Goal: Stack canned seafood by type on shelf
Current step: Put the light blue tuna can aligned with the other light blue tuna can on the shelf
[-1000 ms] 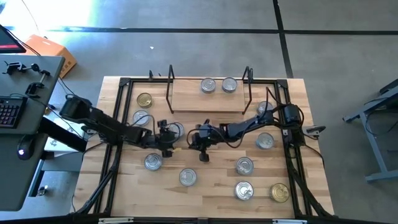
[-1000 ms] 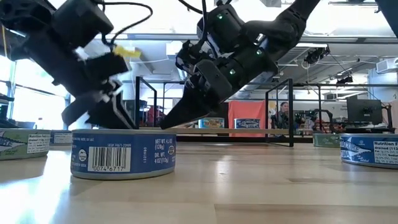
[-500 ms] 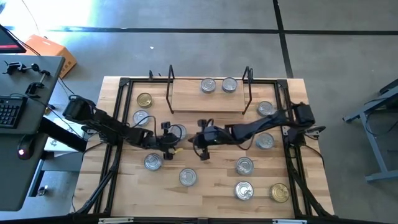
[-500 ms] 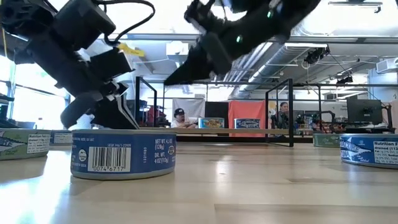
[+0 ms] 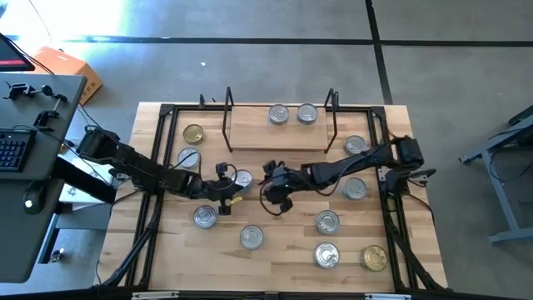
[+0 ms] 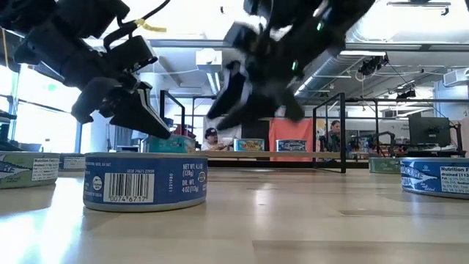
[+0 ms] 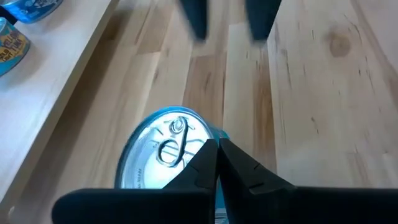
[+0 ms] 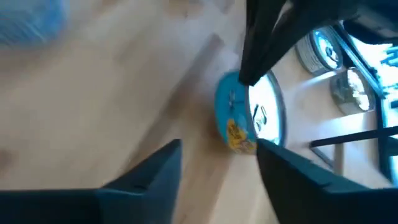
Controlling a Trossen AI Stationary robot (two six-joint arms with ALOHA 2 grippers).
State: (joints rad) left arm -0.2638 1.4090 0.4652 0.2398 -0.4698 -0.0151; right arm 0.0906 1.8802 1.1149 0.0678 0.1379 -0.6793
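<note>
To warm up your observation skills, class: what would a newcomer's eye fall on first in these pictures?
Two dark arms meet at mid-table: the left gripper, fingers shut, sits at a silver-lidded tin, while the right gripper hangs open beside it. More tins lie scattered on the tabletop, and two stand on the wooden shelf at the back.
</note>
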